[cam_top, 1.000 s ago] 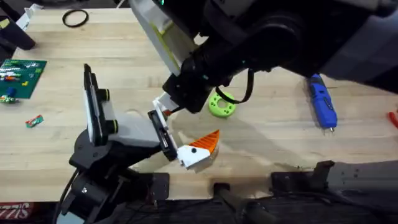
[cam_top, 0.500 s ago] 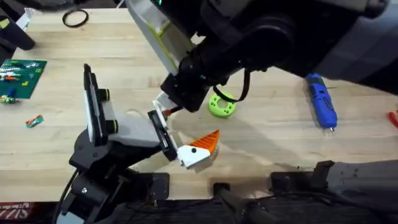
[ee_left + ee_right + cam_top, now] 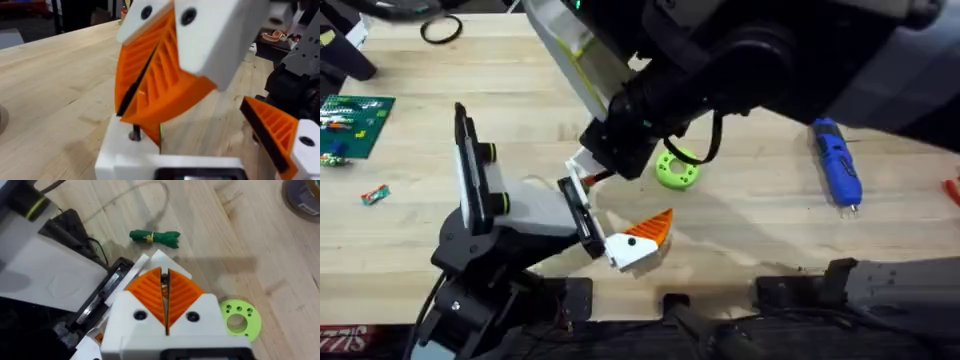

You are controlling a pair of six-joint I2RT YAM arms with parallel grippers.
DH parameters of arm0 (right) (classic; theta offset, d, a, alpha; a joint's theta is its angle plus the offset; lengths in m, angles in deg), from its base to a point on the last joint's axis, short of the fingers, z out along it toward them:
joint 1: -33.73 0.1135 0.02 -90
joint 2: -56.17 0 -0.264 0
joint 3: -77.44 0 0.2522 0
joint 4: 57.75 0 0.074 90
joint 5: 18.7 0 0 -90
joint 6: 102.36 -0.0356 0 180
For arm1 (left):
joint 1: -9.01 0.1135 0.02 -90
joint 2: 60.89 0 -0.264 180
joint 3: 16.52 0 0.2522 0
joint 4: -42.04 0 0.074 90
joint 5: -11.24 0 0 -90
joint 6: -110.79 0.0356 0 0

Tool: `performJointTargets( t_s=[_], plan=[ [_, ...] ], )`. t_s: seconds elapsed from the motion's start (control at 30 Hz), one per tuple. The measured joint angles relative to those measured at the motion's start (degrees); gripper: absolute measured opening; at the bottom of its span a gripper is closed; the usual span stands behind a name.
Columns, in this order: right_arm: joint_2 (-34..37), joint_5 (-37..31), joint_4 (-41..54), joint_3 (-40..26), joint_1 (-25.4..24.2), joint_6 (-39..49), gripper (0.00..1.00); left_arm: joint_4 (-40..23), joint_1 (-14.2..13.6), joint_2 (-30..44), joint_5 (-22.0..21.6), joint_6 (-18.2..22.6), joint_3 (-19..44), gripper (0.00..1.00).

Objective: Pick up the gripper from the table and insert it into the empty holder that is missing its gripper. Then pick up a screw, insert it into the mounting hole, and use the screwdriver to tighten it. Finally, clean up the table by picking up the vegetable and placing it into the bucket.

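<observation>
Planks of the pale table [image 3: 760, 215] carry a blue screwdriver [image 3: 839, 162]; right pincer [image 3: 165, 291] pinches a small dark piece.

On the worktop [image 3: 770, 215] the holder [image 3: 505, 215] stands at the lower left, its tall black plate with lime-tipped knobs upright. A white and orange finger [image 3: 642, 240] sits at the end of its second plate. A large dark arm reaches down from the upper right, its hand [image 3: 588, 172] just above that second plate, over a small white piece with an orange part. A lime ring [image 3: 676, 168] lies just beside it. The blue screwdriver [image 3: 839, 165] lies well apart to the right, and a green board [image 3: 352, 125] at the far left.
</observation>
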Motion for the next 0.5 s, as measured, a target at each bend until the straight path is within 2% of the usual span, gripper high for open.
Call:
performJointTargets(
  t_s=[0.5],
  plan=[
    [0.02, -1.19, 0.35, 0.00, 0.02, 0.02, 0.007, 0.02, 0.00, 0.00, 0.00, 0.04, 0.00, 0.985]
  ],
)
